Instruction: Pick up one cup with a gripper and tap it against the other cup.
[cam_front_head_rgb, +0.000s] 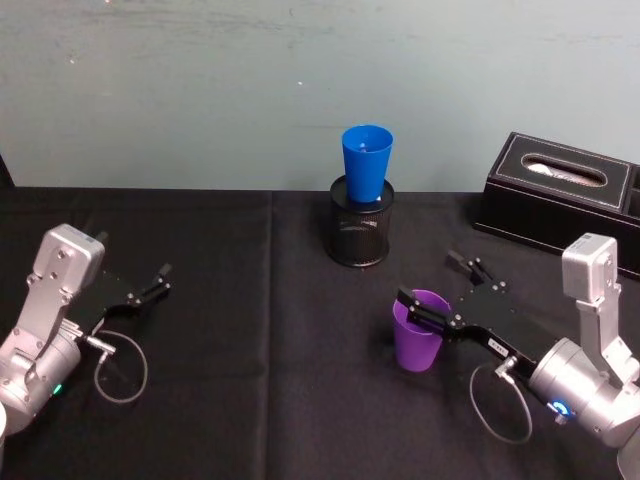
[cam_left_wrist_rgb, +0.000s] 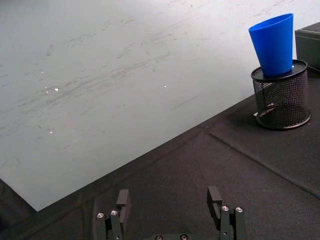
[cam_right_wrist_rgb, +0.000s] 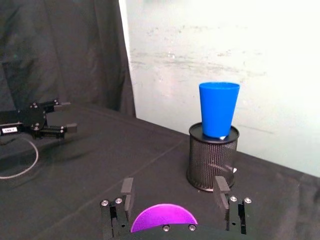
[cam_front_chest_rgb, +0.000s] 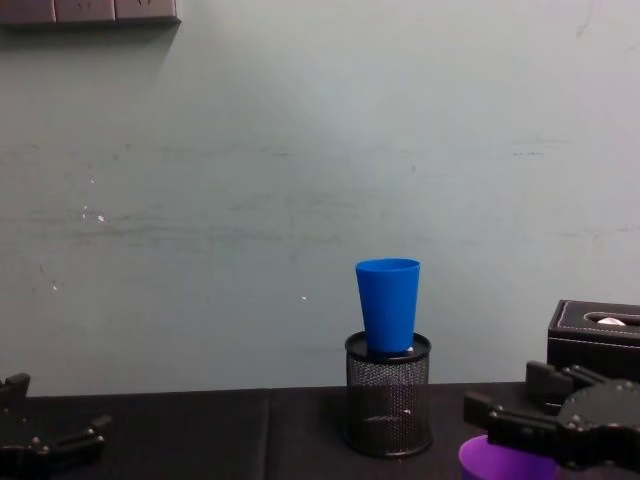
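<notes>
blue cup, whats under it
The blue cup stands on the top of a black mesh pen holder on the black table. The cup's base is in view and the holder's inside is partly hidden.

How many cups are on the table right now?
2. The blue cup stands on the mesh holder near the wall; the purple cup stands in front of it, below the right gripper's open jaws.

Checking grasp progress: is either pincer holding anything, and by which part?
Not clearly. The right pincer is above the purple cup, fingers open; the left pincer holds nothing.
</notes>
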